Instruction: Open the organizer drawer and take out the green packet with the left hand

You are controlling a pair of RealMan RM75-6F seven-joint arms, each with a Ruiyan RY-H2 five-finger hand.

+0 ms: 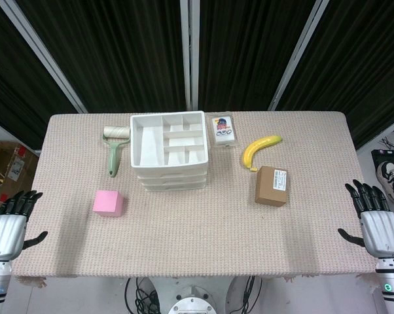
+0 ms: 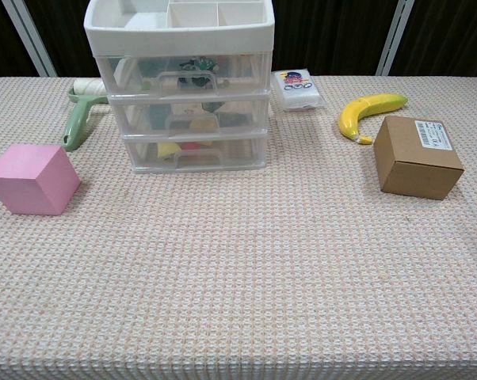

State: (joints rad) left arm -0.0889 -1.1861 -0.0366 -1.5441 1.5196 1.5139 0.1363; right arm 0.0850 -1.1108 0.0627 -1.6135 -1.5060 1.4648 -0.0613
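A white three-drawer organizer (image 1: 169, 152) (image 2: 181, 87) stands at the table's back centre, all drawers pushed in. Through the clear top drawer front (image 2: 187, 77) a green item (image 2: 192, 65) shows dimly; more green shows in the middle drawer (image 2: 227, 116). My left hand (image 1: 10, 222) hangs off the table's left edge, fingers spread and holding nothing. My right hand (image 1: 374, 219) hangs off the right edge, likewise spread and holding nothing. Neither hand appears in the chest view.
A pink cube (image 1: 109, 203) (image 2: 32, 179) sits front-left of the organizer, a green-handled lint roller (image 1: 115, 149) (image 2: 82, 115) behind the cube. To the right lie a white packet (image 1: 224, 129) (image 2: 298, 88), a banana (image 1: 259, 149) (image 2: 368, 112) and a cardboard box (image 1: 271, 186) (image 2: 417, 156).
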